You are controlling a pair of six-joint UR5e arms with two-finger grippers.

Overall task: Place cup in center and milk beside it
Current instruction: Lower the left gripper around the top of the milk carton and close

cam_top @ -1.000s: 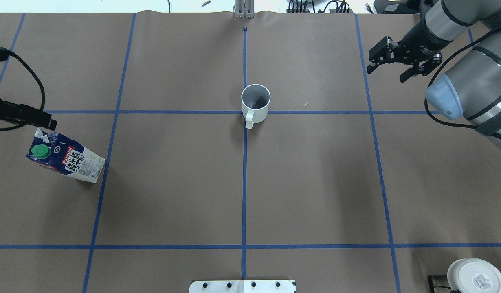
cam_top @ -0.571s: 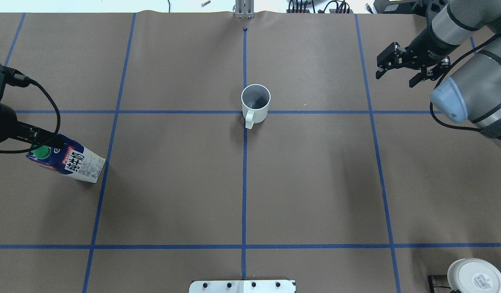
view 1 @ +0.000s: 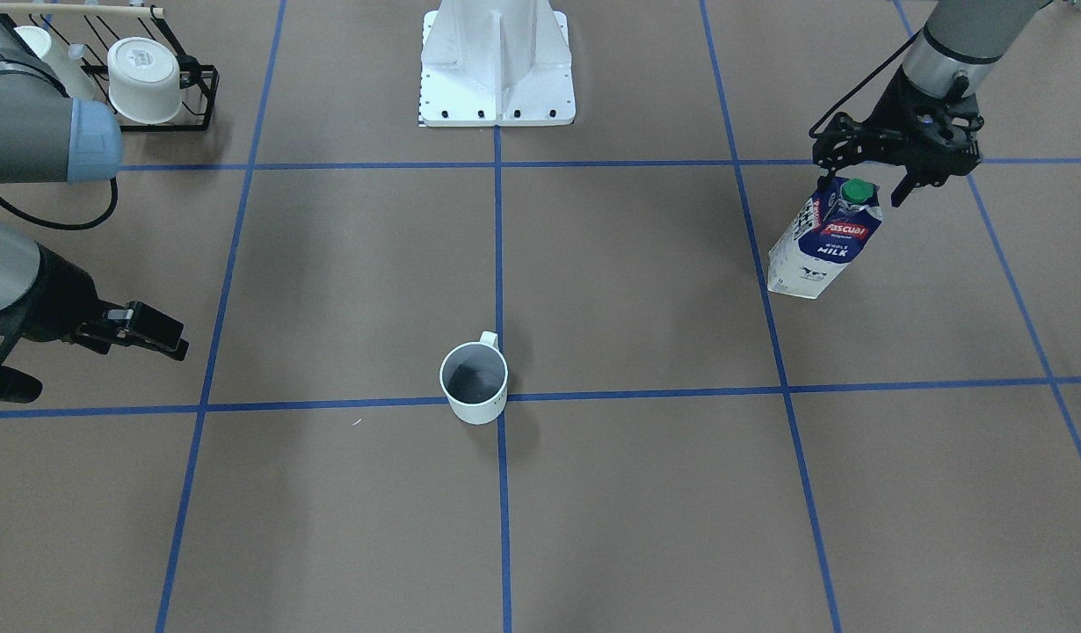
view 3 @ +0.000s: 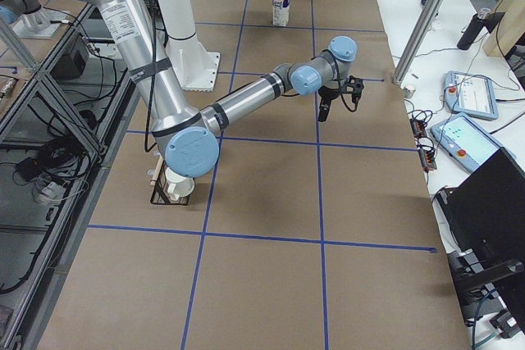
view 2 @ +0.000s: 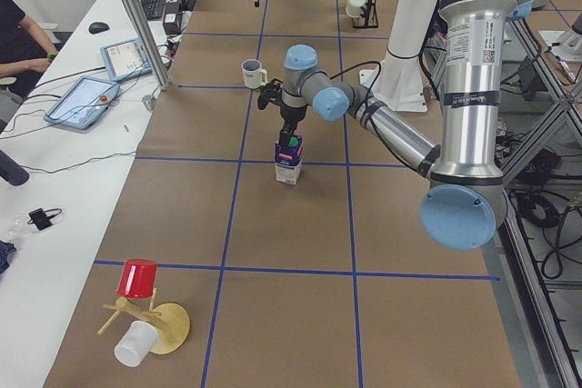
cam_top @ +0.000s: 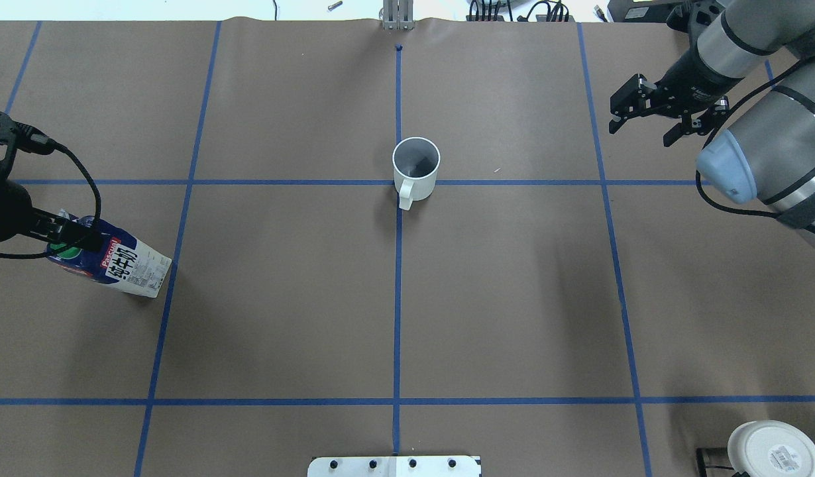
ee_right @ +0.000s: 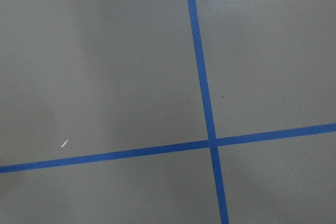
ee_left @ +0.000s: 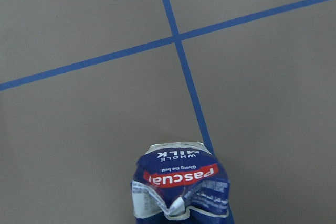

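The cup (cam_top: 416, 169) is a plain white mug standing upright on the center (cam_top: 398, 192), the blue tape crossing, with its handle toward the robot; it also shows in the front view (view 1: 475, 382). The milk (cam_top: 122, 263) stands upright far to the left, by a blue line, and shows in the front view (view 1: 823, 242) and the left wrist view (ee_left: 181, 187). My left gripper (view 1: 859, 176) is open, with its jaws either side of the carton's green cap. My right gripper (cam_top: 641, 131) is open and empty, far right of the cup.
A black rack with white cups (view 1: 145, 79) stands near the robot's right side, also in the overhead view (cam_top: 772, 450). The white robot base plate (view 1: 496, 61) sits at the table's near middle. A red cup on a wooden stand (view 2: 138, 277) is beyond the milk.
My left gripper has come down over the top of the milk carton. My right gripper has drawn a little farther right, away from the cup. Cup and carton have not moved.
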